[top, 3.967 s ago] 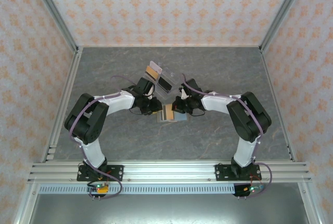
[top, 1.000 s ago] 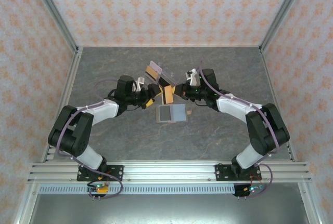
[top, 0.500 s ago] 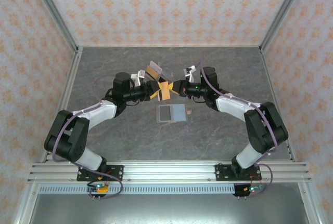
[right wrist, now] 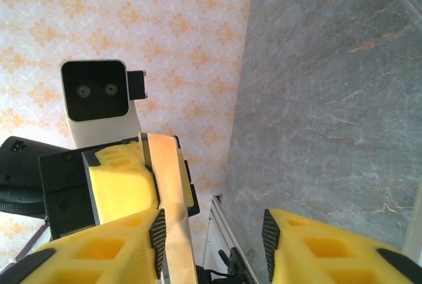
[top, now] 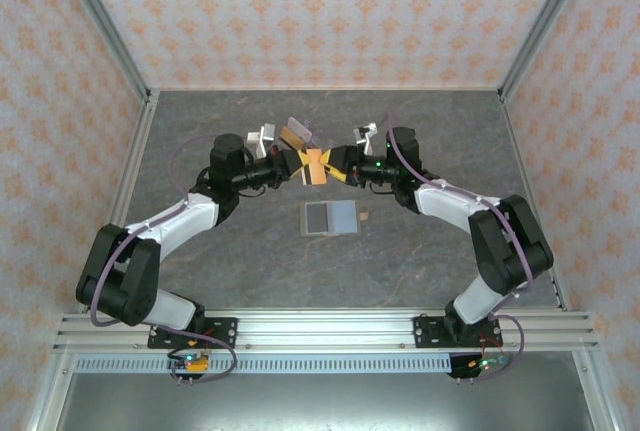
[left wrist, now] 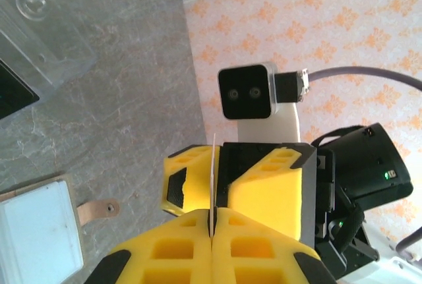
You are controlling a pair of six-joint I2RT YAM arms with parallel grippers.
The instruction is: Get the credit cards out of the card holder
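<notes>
A tan credit card hangs in the air between both grippers, above the table's middle. My left gripper is shut on it; in the left wrist view the card's thin edge runs up from my pressed-together pads. My right gripper stands open, and the card lies against its left finger with a wide gap to the other. The clear card holder stands just behind on the table, showing a tan-orange rectangle; it also sits in the left wrist view's top left corner. An open wallet, half dark grey and half pale blue, lies flat in front.
A small tan tab lies right of the open wallet. Patterned walls and metal rails close in the grey stone-look table. Both arms reach inward from the near corners, their forearms angled toward the centre.
My left gripper has come in from the left and closed on the tan card. The right gripper, shut on that card before, has opened. The card has lifted well up and toward the back.
</notes>
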